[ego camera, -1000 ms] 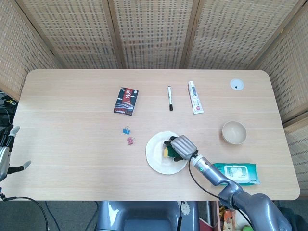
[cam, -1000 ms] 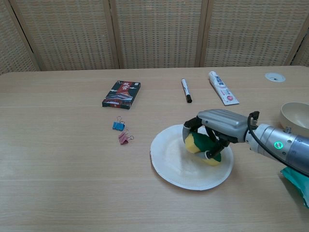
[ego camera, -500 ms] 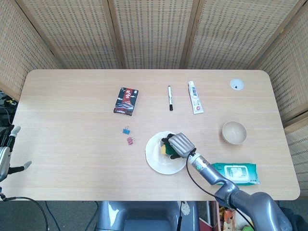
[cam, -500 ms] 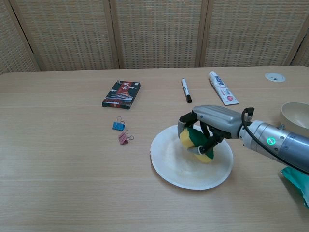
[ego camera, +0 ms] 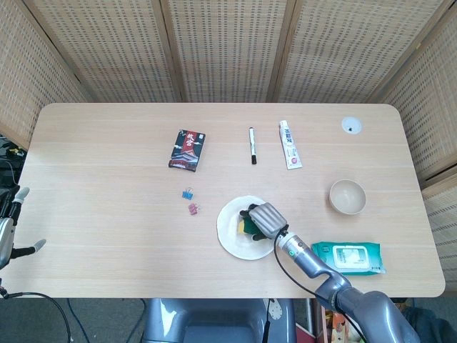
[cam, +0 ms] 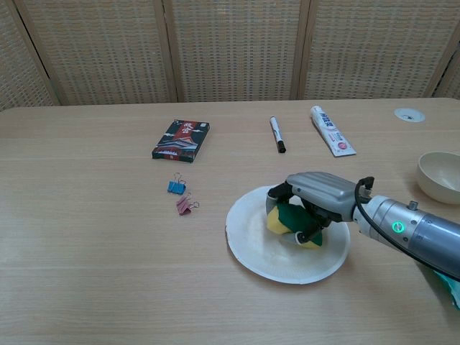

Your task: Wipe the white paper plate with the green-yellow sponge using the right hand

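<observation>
Dragged back toward the plate's (cam: 248, 248) middle, sponge (cam: 286, 218) clutched in right hand (cam: 316, 194), mid-wipe, left rim and near edge seemingly left to cover.

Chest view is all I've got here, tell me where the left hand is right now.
Observer: The left hand shows only in the head view, at the table's left edge, away from the work.
Operator: Holding anything?
Observer: Nothing; its fingers are apart.
Operator: What's that teal thing at my right edge?
Observer: A wet wipes pack, lying flat beside the right arm.
Operator: And the right hand?
Observer: From above, the right hand covers the sponge on the plate's right half.
</observation>
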`<state>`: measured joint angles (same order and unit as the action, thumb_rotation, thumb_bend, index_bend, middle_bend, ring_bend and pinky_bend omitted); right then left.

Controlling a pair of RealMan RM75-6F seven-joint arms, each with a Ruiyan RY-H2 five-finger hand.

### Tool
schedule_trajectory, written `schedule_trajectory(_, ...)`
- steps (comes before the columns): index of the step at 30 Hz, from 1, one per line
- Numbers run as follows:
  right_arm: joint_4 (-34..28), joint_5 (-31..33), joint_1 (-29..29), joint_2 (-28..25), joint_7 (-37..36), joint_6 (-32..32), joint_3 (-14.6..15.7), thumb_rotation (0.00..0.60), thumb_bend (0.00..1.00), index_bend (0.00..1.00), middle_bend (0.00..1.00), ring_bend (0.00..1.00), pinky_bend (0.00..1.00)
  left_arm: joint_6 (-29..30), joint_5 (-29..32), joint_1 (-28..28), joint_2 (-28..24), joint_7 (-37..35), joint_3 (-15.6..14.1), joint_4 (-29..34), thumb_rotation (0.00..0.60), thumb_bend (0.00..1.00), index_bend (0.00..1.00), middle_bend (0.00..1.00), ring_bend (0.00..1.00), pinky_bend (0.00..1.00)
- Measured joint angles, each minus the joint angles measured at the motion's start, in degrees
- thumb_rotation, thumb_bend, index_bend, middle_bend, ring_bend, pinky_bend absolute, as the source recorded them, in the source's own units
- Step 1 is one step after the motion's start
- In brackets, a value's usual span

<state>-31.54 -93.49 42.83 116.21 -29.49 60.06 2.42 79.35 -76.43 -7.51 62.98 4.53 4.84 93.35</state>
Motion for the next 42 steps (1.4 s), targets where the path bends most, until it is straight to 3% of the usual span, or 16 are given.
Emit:
schedule_trajectory(7,-0.2,-0.4,-0.1,-0.5,-0.4,2.8,-0.4,0.6,0.3,0.48,0.56,0.39,0.56,0.2,-0.2,0.2,-0.5,-0.8,0.0,0.3,0.6,0.0,0.0,0.0,0.0,0.0)
schedule_trajectory(16,-9.7,-0.1,3.6,-7.1,6.4,6.9,-5.3,0.6,0.3,0.48,0.56,0.39,0.56,-0.1,-0.7,0.2,-1.3,-2.4,-0.2,0.4,0.6,0.0,0.0,0.0,0.0,0.0)
schedule_trajectory(21,-12.6,2.6,5.6,-10.4,13.4,4.2,-8.7,0.6,0.3,0.48,0.56,0.39,0.56,-0.1,-0.6,0.3,-1.6,-2.9,-0.2,0.4,0.6,0.0,0.0,0.0,0.0,0.0)
schedule_trajectory(27,-12.0,6.7,6.6,-11.9,18.0,-4.8,-9.7,0.6,0.3,0.47,0.51,0.38,0.55,-0.8,0.2,0.2,-1.7,-2.8,-0.1,0.4,0.6,0.0,0.0,0.0,0.0,0.0)
schedule_trajectory(29,-11.1,8.0,6.8,-12.1,20.1,-7.7,-9.6,0.6,0.28,0.4,0.4,0.3,0.49,-1.1,0.5,0.1,-1.6,-2.6,0.0,0.3,0.6,0.0,0.0,0.0,0.0,0.0)
schedule_trajectory(31,-9.9,8.7,6.9,-11.9,21.3,-9.0,-9.5,0.6,0.2,0.2,0.18,0.1,0.3,-1.5,0.8,-0.1,-1.5,-2.4,0.0,0.3,0.6,0.0,0.0,0.0,0.0,0.0)
schedule_trajectory(33,-8.8,9.4,7.0,-11.5,21.7,-10.2,-9.4,0.6,0.14,0.09,0.04,0.0,0.14,-1.9,1.1,-0.2,-1.4,-2.1,0.0,0.2,0.6,0.0,0.0,0.0,0.0,0.0)
schedule_trajectory(36,-7.3,10.7,7.3,-10.9,23.1,-13.7,-9.5,0.6,0.13,0.06,0.0,0.0,0.02,-2.3,1.8,-0.5,-1.2,-1.6,0.2,0.2,0.6,0.0,0.0,0.0,0.0,0.0)
schedule_trajectory(39,-7.4,11.2,7.5,-11.1,23.9,-15.9,-9.9,0.6,0.13,0.05,0.0,0.0,0.01,-2.9,2.6,-0.7,-1.1,-1.4,0.4,0.1,0.6,0.0,0.0,0.0,0.0,0.0)
schedule_trajectory(42,-9.8,11.3,7.4,-12.4,23.9,-13.8,-10.3,0.6,0.13,0.04,0.0,0.0,0.01,-3.6,2.6,-0.9,-1.3,-1.8,0.3,0.1,0.6,0.0,0.0,0.0,0.0,0.0)
